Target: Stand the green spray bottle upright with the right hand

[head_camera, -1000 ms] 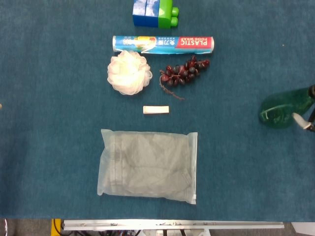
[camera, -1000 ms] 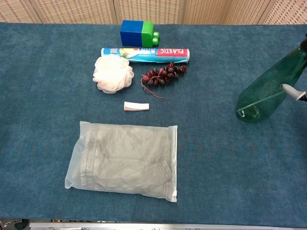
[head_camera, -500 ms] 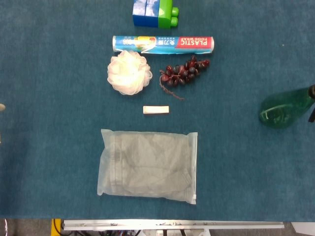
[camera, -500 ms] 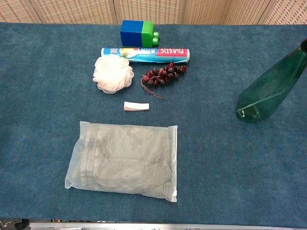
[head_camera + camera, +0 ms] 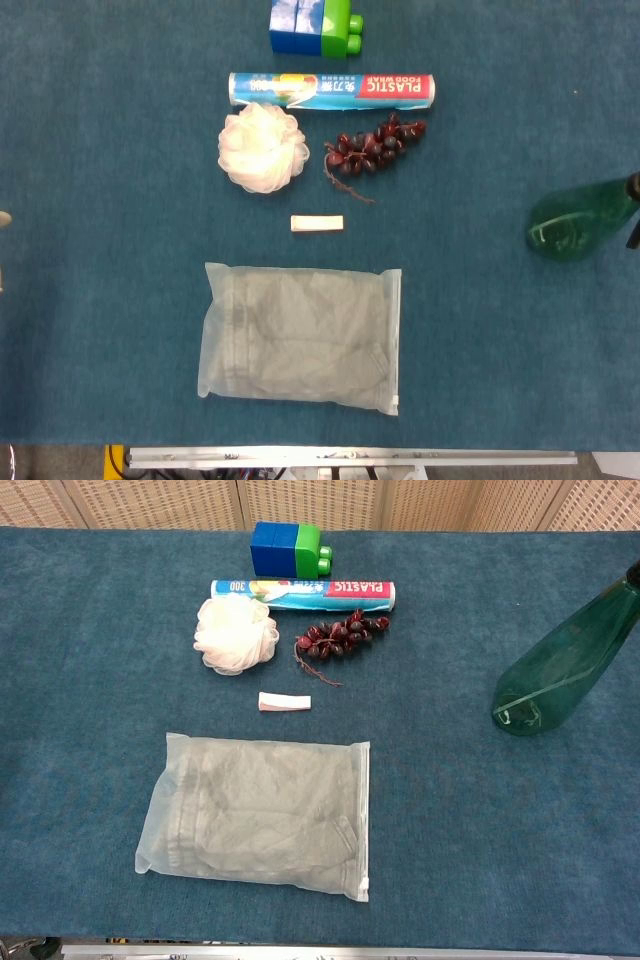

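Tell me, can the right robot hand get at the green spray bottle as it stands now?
Probably yes. The green spray bottle stands upright at the right table edge with bare cloth around it; the right robot hand is out of view.

Very little of the robot's body shows. In the head view, at the far left edge about halfway down, a small rounded tip in pale beige pokes into the frame. It is probably part of the left hand (image 5: 3, 217), with a smooth, matte surface. Just below it on the same edge sits a thin pale sliver, too small to make out. No screws, cables or markings can be read on either piece.

Along the bottom of the head view, below the worktop (image 5: 100, 380), runs a silver metal rail (image 5: 350, 458) with small fasteners. At its left end is a yellow part (image 5: 115, 460). Whether these belong to the robot cannot be told.
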Tool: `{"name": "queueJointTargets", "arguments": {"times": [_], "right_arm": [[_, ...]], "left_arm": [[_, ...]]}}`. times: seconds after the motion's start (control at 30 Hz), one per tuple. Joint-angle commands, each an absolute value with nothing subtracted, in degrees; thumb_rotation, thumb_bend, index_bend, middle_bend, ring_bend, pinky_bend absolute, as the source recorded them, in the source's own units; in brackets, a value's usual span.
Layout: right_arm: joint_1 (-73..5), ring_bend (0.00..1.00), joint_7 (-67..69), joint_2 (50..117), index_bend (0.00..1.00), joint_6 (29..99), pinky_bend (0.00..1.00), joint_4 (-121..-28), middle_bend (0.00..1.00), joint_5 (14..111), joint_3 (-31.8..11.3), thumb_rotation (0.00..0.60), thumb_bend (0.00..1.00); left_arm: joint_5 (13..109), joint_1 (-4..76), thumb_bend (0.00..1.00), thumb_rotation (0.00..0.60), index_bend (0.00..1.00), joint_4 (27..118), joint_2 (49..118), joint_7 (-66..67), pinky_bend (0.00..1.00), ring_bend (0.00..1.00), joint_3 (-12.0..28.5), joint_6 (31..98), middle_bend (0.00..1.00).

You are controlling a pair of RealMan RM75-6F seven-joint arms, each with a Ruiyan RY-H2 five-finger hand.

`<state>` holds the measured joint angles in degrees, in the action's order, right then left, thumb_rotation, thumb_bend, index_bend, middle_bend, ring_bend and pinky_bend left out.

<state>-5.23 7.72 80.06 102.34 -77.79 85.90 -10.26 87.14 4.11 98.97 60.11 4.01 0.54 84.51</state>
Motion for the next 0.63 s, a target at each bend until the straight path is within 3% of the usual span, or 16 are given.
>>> {"name": "queueJointTargets", "arguments": {"times": [0.03,0.23,0.4,0.63], "right_arm": [[-3.08,0.03,-12.40,66.89,0.10,95.31,0.16,-95.64,0.13,81.63,-7.70,0.600,0.00],[-2.80,0.00,-28.86,61.25,0.08,91.15,0.16,-104.67,0.04,74.26,-6.84,0.600,0.00],[-2.97,0.00,-37.99,58.83,0.07,89.57,0.16,-109.71,0.02,68.76,-6.40,0.600,0.00],[-3.20,0.00,-39.16,58.50,0.06,88.86,0.16,-110.90,0.02,64.88,-6.79,0.600,0.00]], "left_arm": [[87.18,4.12,0.60,0.600,0.31,99.01,60.20,4.14,0.96,0.54,0.50,84.50,0.57],[87.21,4.15,0.60,0.600,0.31,99.00,60.39,4.36,0.96,0.54,0.42,84.42,0.57],[87.19,4.22,0.60,0.600,0.31,98.94,60.47,4.39,0.96,0.54,0.41,84.28,0.57],[87.29,4.20,0.60,0.600,0.31,99.00,60.46,4.47,0.96,0.54,0.37,84.39,0.57]]}}
